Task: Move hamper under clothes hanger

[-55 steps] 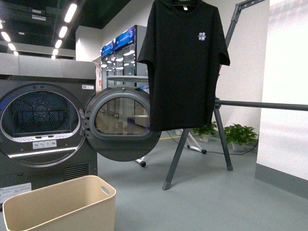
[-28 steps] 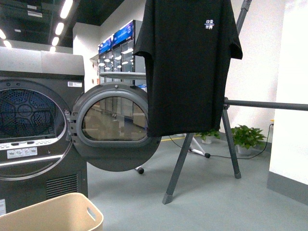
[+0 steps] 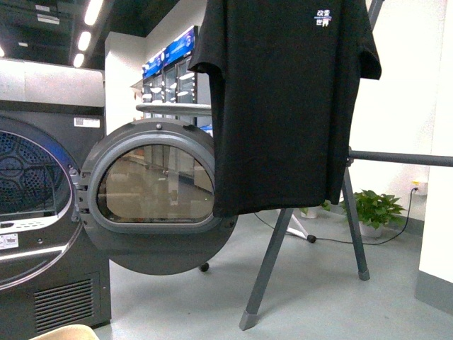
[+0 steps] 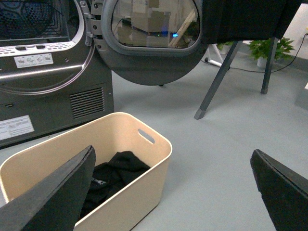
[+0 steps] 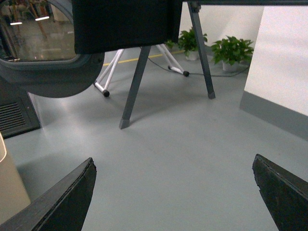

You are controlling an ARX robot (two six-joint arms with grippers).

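Observation:
The beige hamper (image 4: 120,144) stands on the grey floor in front of the dryer, with dark clothes (image 4: 113,173) inside. Only a sliver of its rim (image 3: 67,331) shows in the front view, and its side (image 5: 7,187) in the right wrist view. The dark grey clothes hanger (image 3: 272,265) stands to the right with a black T-shirt (image 3: 283,106) hanging from it. Its leg also shows in the left wrist view (image 4: 214,82) and the right wrist view (image 5: 134,84). My left gripper (image 4: 175,192) is open, one finger over the hamper. My right gripper (image 5: 175,192) is open over bare floor.
The dark grey dryer (image 3: 35,212) stands at the left with its round door (image 3: 156,205) swung open toward the rack. Potted plants (image 3: 375,209) and a cable lie by the back wall. A white wall panel (image 5: 284,62) stands at the right.
The view has moved forward and to the right. The hamper has slid down and left, almost out of the front view. The T-shirt and dryer door look larger and closer.

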